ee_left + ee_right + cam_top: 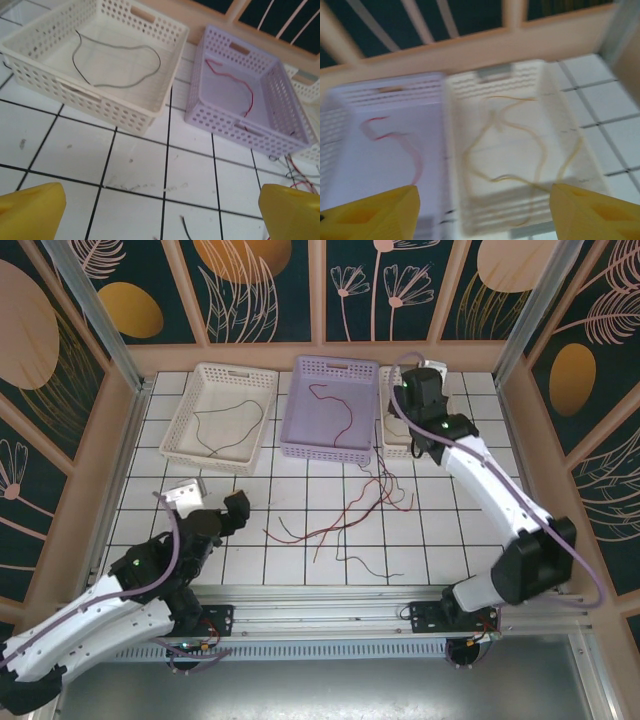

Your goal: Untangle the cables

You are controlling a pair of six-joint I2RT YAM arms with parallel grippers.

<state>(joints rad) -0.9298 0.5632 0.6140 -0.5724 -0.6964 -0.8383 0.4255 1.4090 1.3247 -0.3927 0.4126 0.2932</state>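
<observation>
White tiled table [250, 562], dark grout; leaf-patterned wall panels [260, 285] behind — loose cables [345, 520] mid-table. Left gripper [162, 207] spread wide; right gripper [482, 212] spread wide above cream basket [495, 75].

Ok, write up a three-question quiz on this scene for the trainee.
1. True or false: the red cable lies in the lavender basket.
2. The cable in the left white basket is: A yellow, B black, C red.
3. Fill in: the tangled cables lie on the white ___.
Key: 1 true; 2 B; 3 tiles.
</observation>
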